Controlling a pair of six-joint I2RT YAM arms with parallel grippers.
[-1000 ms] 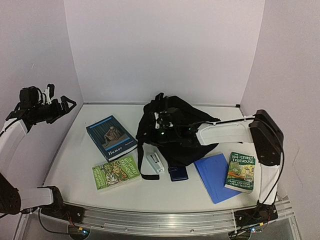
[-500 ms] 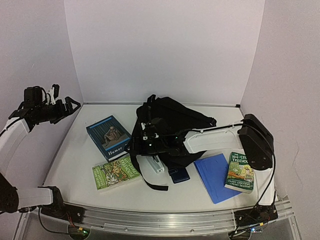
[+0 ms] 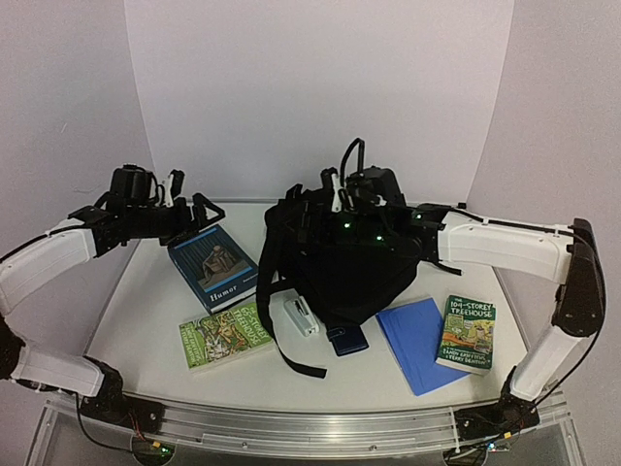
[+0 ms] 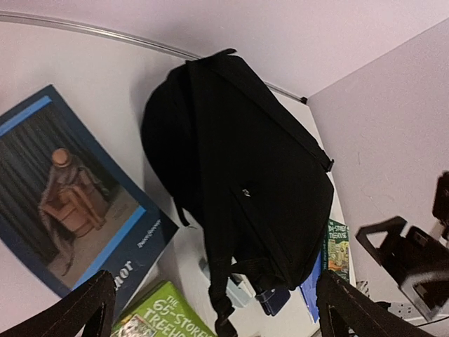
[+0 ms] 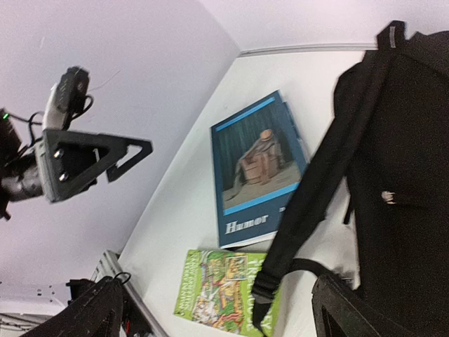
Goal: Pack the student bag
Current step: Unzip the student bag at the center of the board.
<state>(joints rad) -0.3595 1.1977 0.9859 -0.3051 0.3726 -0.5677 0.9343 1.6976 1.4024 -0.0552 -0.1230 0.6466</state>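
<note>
Right claw (image 5: 221,295), spread, has risen over the bag's (image 3: 349,267) far top. Left claw (image 3: 192,206), also spread, has closed in, seemingly to open it.

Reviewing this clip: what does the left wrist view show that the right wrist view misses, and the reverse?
Only the left wrist view: the 104-Storey Treehouse book, peeking out past the bag. Only the right wrist view: the left hand, raised above the table. Both: the student bag, the Humor book and the green book.
</note>
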